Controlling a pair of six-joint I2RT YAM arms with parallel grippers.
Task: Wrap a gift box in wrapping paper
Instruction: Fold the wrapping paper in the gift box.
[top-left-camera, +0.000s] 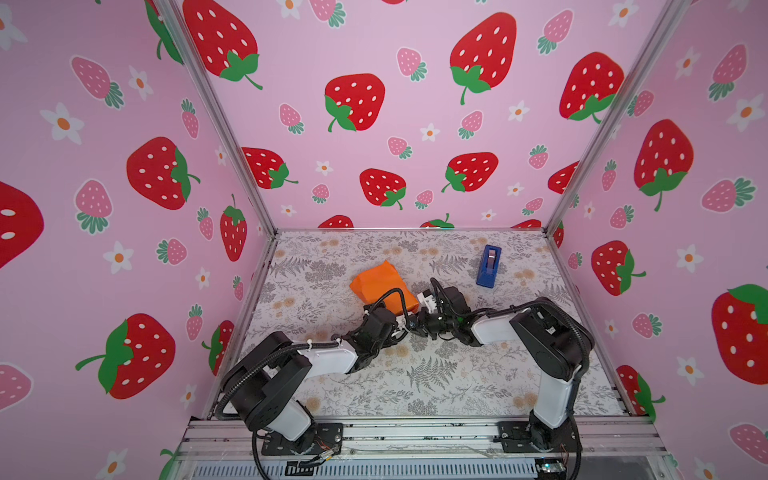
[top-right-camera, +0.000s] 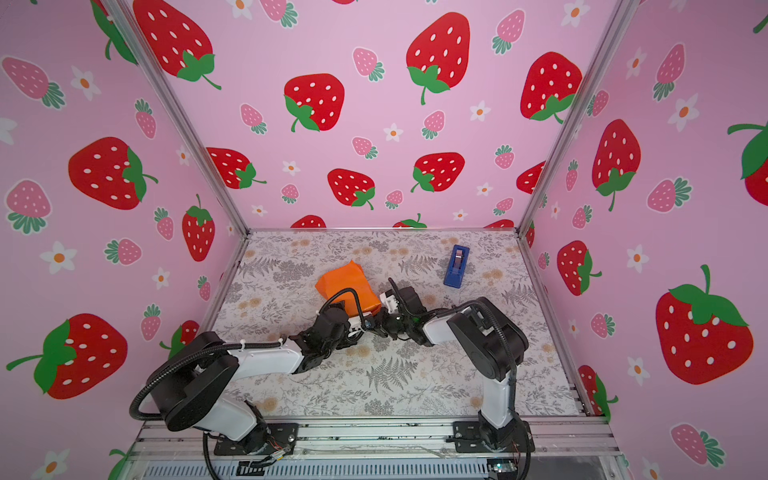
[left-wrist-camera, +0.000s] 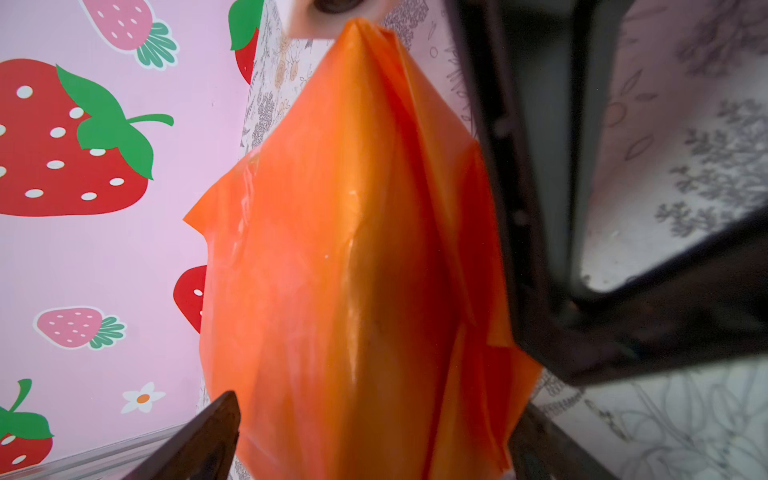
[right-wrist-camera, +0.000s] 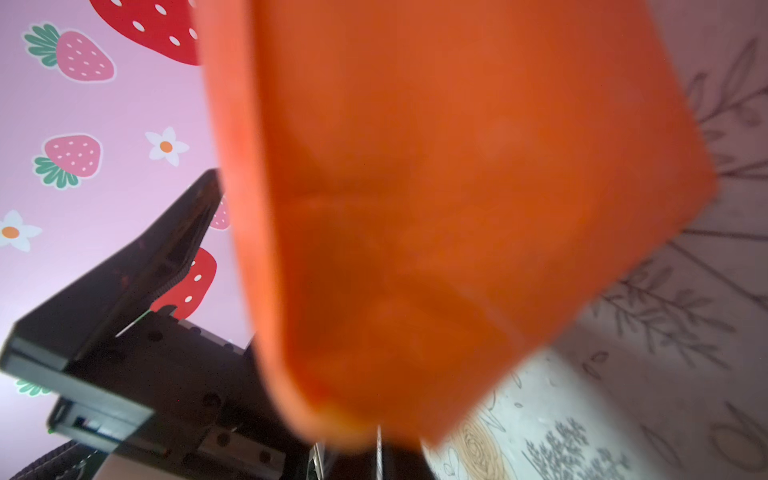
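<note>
Wrapping paper (right-wrist-camera: 415, 208) blurred, box hidden | left gripper (left-wrist-camera: 353, 249) spread | right gripper (top-left-camera: 419, 326) pressed together, possibly pinching paper

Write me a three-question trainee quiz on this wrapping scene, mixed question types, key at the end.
1. True or false: the blue tape dispenser rests on top of the wrapping paper.
2. Which face of the wrapping paper shows outward? A) glossy orange B) pale yellow C) navy
3. Fill in: the left gripper has its jaws either side of the paper, and they are ___.
Key: 1 false, it stands on the table, apart from the paper; 2 A; 3 open.
</note>
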